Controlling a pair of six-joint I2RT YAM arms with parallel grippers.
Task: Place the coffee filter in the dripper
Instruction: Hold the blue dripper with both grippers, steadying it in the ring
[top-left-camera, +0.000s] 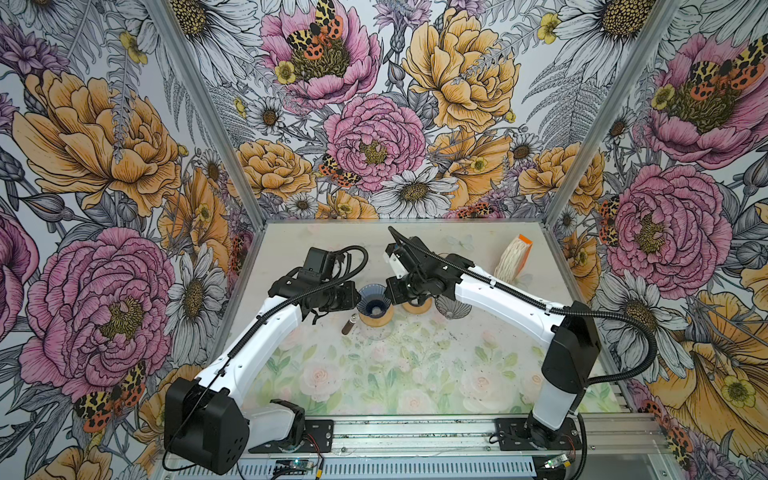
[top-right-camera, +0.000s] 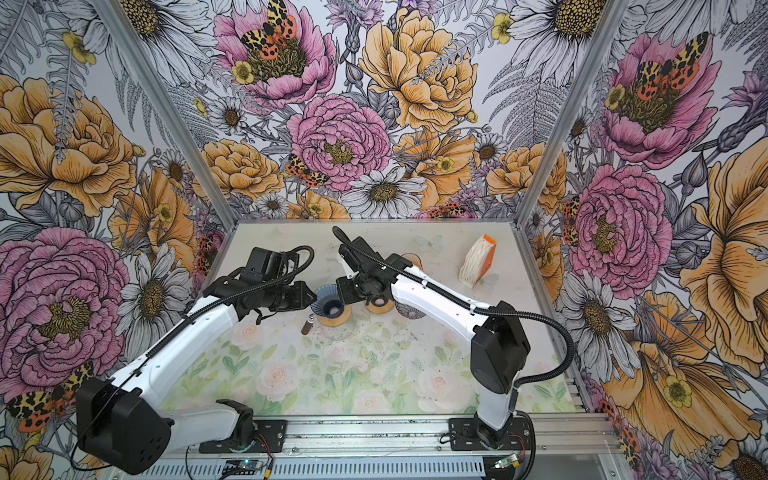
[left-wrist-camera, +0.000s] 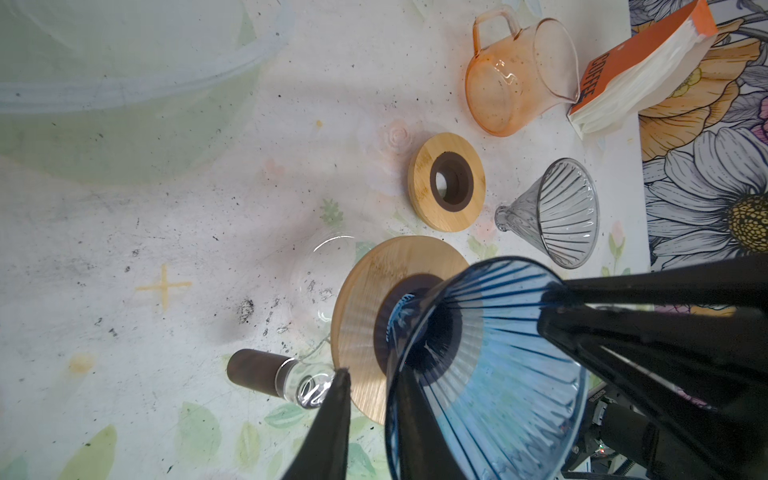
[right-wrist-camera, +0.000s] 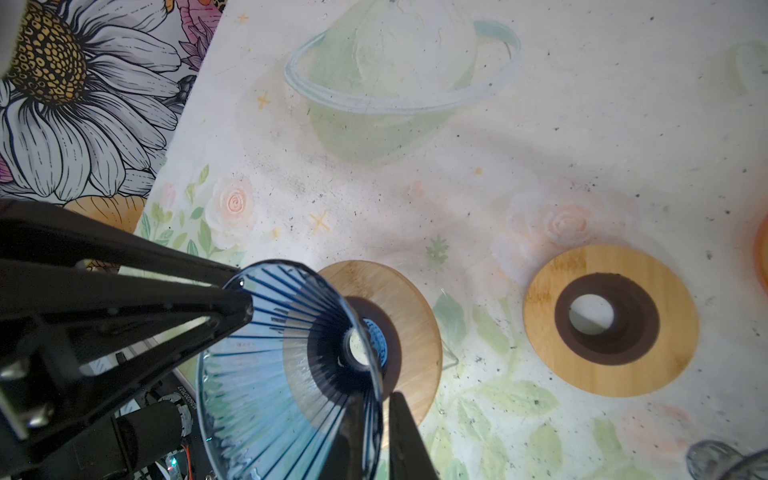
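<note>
- The floral-printed tabletop (top-left-camera: 374, 374) carries everything, and the things on it sit in its far half.
- The left gripper (right-wrist-camera: 246, 306) is closing its fingers on the near-left rim of the blue ribbed glass dripper (left-wrist-camera: 498, 353), one finger inside the cone and one outside.
- The right gripper (left-wrist-camera: 547, 305) is closing on the opposite rim in the same way.
- The stack of white paper coffee filters in an orange box (top-left-camera: 510, 262) stands on edge near the far right corner. It is well apart from both sets of fingers and neither touches it.
- The blue dripper sits upright in a round wooden collar (left-wrist-camera: 361, 316) on a clear glass carafe with a dark brown handle (left-wrist-camera: 249, 372).
- An orange-tinted glass jug (left-wrist-camera: 511, 83) stands far back, beside the filter box.
- A grey ribbed glass dripper (left-wrist-camera: 557, 212) lies on its side between the blue dripper and the filters.
- A spare wooden ring with a dark centre (right-wrist-camera: 673, 332) lies flat just beside the blue dripper, under the right arm.
</note>
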